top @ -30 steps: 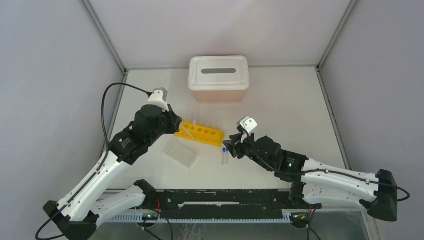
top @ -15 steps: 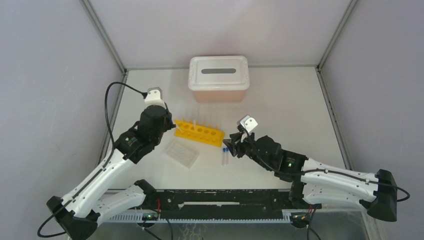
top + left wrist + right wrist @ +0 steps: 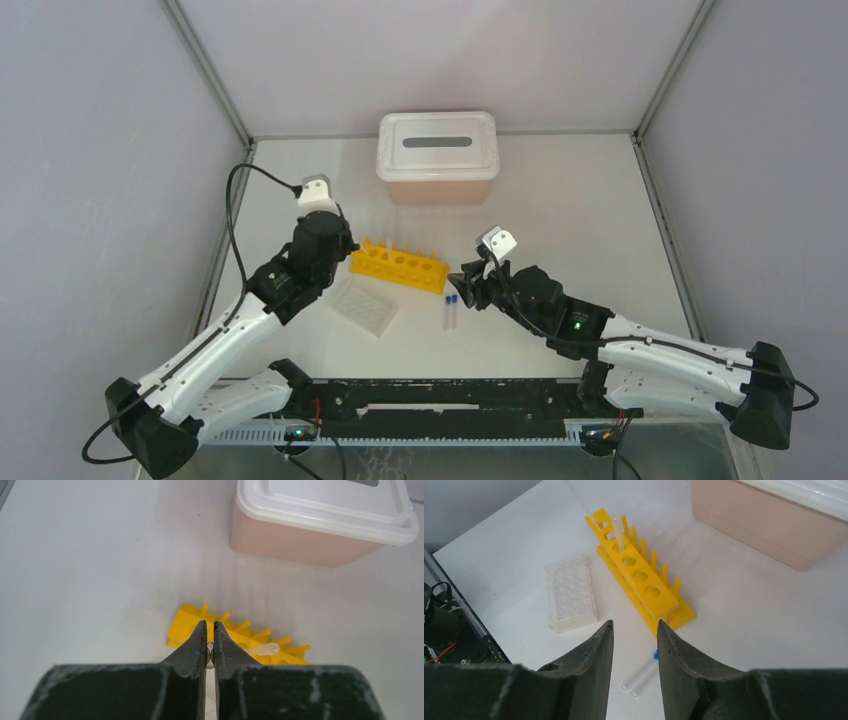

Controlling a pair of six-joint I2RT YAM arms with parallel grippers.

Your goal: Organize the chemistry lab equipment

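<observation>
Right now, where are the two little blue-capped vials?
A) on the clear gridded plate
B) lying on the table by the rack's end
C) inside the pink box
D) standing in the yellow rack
B: the blue-capped vials lie side by side on the table, just off one end of the yellow rack.

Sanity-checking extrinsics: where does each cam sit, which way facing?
Top external: above and behind the bases, looking down at the table; left arm and right arm show.
Left wrist: over the yellow tube rack end, facing the pink box; shut left gripper shows.
Right wrist: above the vials, facing the rack and well plate; open right gripper shows.
Shared: wrist views both catch rack, box.
</observation>
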